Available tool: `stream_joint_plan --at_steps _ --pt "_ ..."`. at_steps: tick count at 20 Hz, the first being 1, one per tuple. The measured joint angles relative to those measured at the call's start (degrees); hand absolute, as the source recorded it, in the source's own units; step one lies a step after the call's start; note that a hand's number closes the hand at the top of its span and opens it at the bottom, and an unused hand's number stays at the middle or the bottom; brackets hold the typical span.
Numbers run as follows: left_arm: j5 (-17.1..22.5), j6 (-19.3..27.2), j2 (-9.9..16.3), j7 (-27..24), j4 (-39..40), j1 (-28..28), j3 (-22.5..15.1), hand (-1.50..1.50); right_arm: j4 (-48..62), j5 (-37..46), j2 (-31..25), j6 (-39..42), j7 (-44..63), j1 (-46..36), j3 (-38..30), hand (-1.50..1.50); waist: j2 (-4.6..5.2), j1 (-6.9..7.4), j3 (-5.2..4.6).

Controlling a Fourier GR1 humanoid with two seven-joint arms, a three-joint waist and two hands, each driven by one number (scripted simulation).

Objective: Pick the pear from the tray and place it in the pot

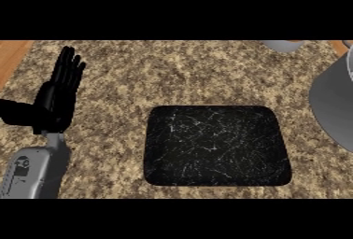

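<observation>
Speckled granite counter [172, 74], square black tray [216, 144]

pot [332, 100] cut off at right edge

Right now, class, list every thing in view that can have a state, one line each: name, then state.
left hand: open, fingers straight up, resting at the view's left
tray: flat on the counter, nothing on it, no pear visible
pot: at the right edge, only partly in view, contents cannot be told
right hand: not in view
</observation>
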Motion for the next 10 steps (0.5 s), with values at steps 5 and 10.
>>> stream_joint_plan --at_steps 5,10 --pt "0.18 -0.40 0.43 -0.26 0.29 0.29 0.51 0.00 2.80 -4.43 -0.13 3.84 0.39 -2.25 -3.71 -1.50 -0.16 -0.48 0.12" --pt "0.30 -0.29 0.53 0.88 -0.84 0.50 0.48 0.00 7.03 -9.62 -1.29 9.02 4.29 -4.55 -8.27 -1.50 -0.03 -0.28 0.48"
